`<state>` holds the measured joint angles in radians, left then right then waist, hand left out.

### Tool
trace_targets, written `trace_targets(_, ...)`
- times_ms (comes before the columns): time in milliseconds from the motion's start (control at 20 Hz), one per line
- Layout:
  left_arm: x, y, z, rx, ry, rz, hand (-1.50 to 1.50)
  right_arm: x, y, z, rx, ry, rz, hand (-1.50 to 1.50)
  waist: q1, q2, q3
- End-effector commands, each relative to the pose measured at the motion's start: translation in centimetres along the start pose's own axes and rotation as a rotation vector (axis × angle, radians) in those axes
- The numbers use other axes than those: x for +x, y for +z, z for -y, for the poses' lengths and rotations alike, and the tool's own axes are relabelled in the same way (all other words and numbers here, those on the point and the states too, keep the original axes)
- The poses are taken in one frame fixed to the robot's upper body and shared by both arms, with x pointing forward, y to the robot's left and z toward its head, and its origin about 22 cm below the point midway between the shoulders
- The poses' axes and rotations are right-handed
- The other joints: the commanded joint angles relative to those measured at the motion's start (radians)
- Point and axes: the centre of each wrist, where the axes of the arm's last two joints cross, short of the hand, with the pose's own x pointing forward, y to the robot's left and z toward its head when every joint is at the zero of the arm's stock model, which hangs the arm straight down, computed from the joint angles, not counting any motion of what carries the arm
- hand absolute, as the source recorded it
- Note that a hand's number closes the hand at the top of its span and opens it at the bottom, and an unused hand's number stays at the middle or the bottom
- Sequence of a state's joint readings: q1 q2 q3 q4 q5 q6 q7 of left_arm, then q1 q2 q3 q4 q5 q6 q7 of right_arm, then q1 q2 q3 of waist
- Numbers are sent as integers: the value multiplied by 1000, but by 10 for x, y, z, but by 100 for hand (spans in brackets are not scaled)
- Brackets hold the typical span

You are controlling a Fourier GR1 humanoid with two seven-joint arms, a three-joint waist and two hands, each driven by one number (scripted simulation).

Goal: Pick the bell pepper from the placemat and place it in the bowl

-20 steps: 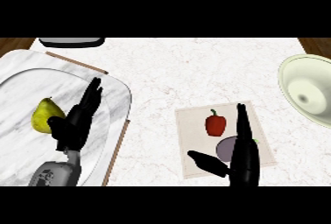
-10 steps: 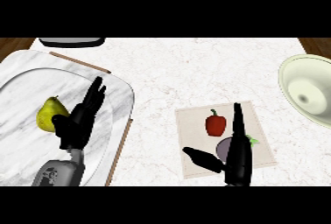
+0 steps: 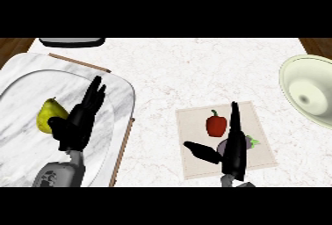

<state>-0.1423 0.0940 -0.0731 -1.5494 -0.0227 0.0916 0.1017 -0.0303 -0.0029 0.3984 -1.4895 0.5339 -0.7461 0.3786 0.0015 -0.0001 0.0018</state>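
No legible text or markings anywhere.

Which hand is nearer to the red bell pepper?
The right hand: its open fingers lie just beside the bell pepper on the placemat. The left hand is far off, over the pear.

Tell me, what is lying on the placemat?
On the placemat lies a red bell pepper. Beside it, a purple vegetable with a green stem shows partly; the right hand, fingers straight, covers the rest of it.
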Motion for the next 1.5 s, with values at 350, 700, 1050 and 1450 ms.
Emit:
trace_targets(350,5,8,-5,6,22,-1,0,-47,-20,-1,-52,173,-85,-150,1,0,-2)
trace_targets(700,0,6,5,-10,-5,13,0,-37,-27,-31,16,167,-104,-150,5,1,-1)
trace_targets(1050,-3,-5,1,9,11,14,0,-27,-23,-39,155,353,56,150,1,0,-2)
trace_targets(1450,4,1,5,13,17,0,0,-35,-29,30,536,261,206,150,-11,-8,-1)
